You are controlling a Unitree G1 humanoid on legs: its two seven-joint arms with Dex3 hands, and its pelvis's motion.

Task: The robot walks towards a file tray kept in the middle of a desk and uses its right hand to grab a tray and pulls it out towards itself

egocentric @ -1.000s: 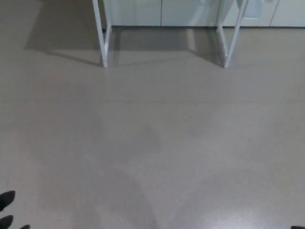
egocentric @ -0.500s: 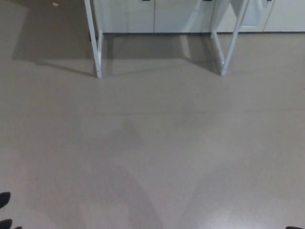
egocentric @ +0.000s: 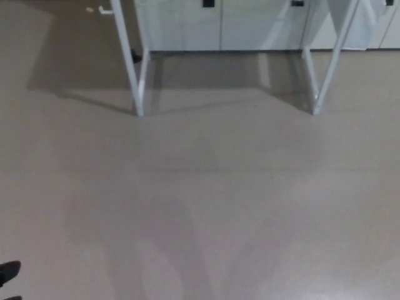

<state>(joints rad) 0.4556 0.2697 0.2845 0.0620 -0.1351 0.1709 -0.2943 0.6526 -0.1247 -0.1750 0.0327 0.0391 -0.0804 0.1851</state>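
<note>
Desk legs [egocentric: 139,94] lower in frame.

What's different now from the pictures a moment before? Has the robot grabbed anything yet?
Only the camera has moved: the whole view slid, so the white desk legs sit lower in the frame and more of the cabinets behind shows. Nothing was grabbed or let go. The left hand still just peeks in at the bottom corner; the right hand and file tray are out of view.
</note>
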